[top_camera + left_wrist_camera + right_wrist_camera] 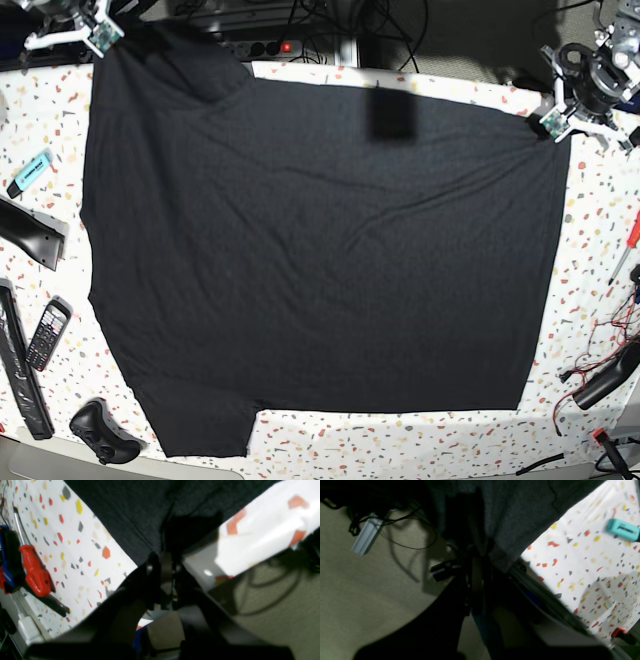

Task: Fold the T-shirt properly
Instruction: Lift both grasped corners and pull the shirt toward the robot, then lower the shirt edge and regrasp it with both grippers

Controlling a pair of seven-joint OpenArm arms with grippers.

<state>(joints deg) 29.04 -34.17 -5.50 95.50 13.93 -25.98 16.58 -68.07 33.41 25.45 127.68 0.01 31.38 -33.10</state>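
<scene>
Across the speckled table [600, 250], the shirt [320, 270] is lying spread flat, plain black side up, filling most of the base view. Both arms are working at the frame's top edge. The left gripper [560, 125], at upper right, is pinching the shirt's corner there, its jaws together on the cloth; the left wrist view is showing the dark fabric [130, 512] running into that gripper [166, 562]. The right gripper [100, 35], at upper left, is likewise clamped on the opposite corner, with grey-black cloth [515, 517] bunching at its tips [476, 557] in the right wrist view.

Trouble could be coming from the grips themselves: each appears to be holding only a small bite of fabric, so a quick lift might be pulling a corner free and leaving the fold crooked. Uneven travel between the two arms would likely be skewing the far edge. The dragged hem could also be catching the clutter near the shirt's edges, such as the teal marker [30, 172] and phone [46, 333] at left, or the red screwdriver [35, 570] by the left arm.

Much is staying out of sight. The print is not showing anywhere. Both wrist views are blurring and darkening at the jaws, so how many layers are being held cannot be told. A dark rectangle [391, 113] near the shirt's top edge is hard to identify.
</scene>
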